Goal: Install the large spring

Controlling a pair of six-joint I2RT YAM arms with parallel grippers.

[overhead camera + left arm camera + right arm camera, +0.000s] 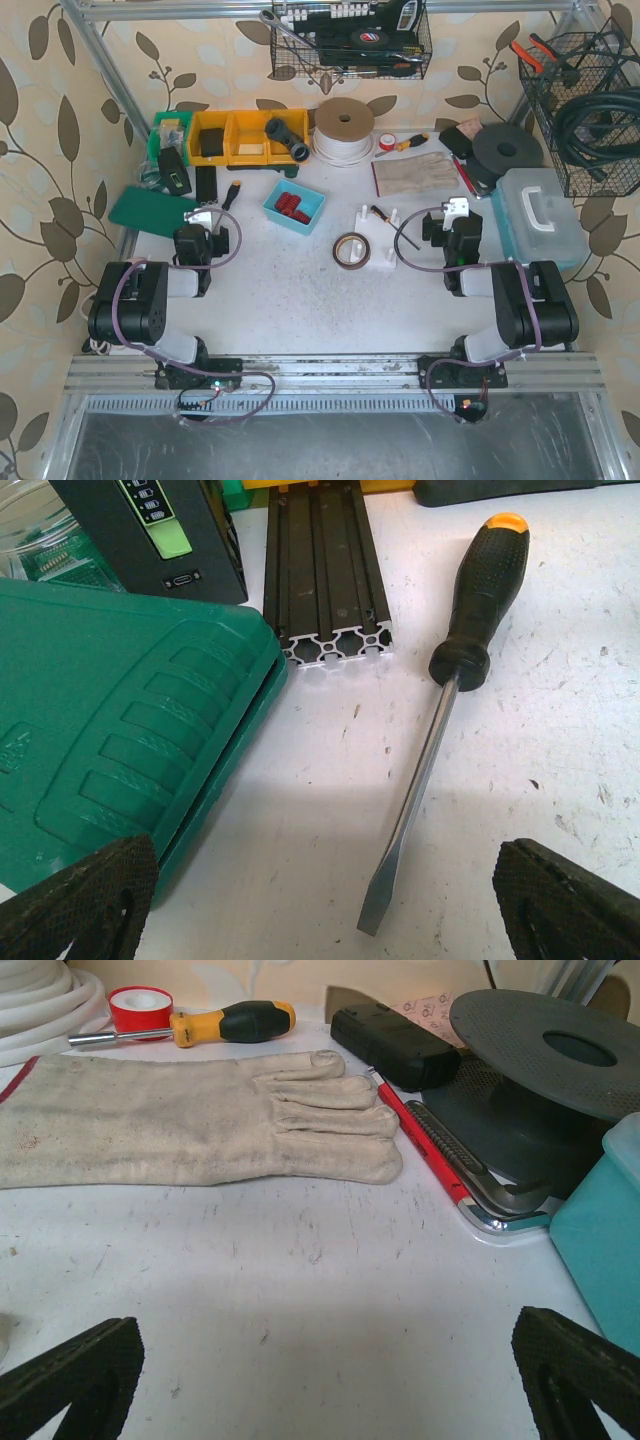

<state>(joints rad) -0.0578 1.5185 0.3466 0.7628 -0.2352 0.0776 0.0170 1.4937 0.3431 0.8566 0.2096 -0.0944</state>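
The left fingers (80, 895) stand wide and empty, a flathead screwdriver (440, 720) just ahead between them. The right fingers (575, 1370) stand equally wide, a work glove (190, 1120) ahead.

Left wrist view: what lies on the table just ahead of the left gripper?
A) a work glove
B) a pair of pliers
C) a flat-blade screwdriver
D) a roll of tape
C: a flat-blade screwdriver with a black handle lies there, its blade tip toward the camera, to the right of the green case.
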